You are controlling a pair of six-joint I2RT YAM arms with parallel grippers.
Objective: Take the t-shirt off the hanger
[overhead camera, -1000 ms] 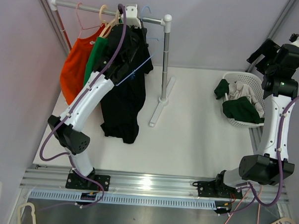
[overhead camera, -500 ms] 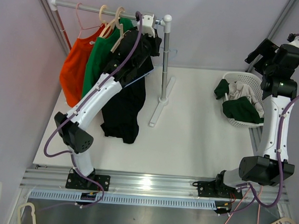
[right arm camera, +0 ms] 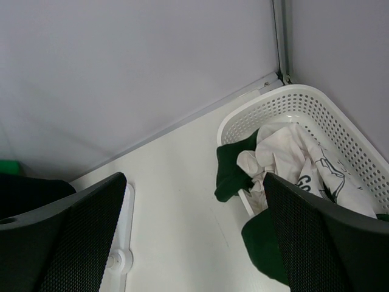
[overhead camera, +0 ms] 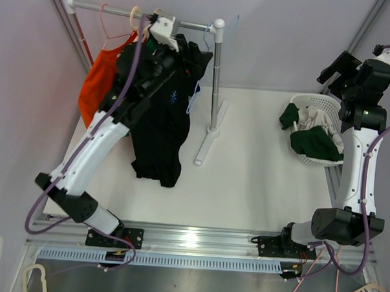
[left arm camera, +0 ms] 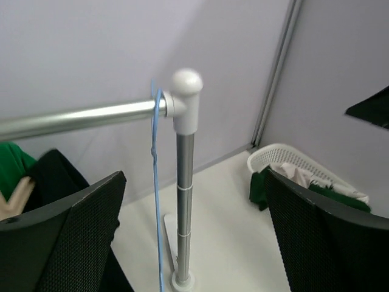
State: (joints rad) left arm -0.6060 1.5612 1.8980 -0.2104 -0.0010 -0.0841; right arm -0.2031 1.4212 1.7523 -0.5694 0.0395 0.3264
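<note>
- Behind the left arm (overhead camera: pixel 98 142), the black t-shirt (overhead camera: pixel 160 128) is partly hidden; it is hung on the rail (left arm camera: pixel 79 118), its hanger not made out.
- Green and white clothes (right arm camera: pixel 279 155) are held in the white basket (right arm camera: pixel 316 109).
- Two grippers are counted: left gripper (left arm camera: pixel 194 194) and right gripper (right arm camera: pixel 194 188) are both spread apart, empty.

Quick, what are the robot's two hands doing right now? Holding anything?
Left hand: open, holding nothing.
Right hand: open, holding nothing.
</note>
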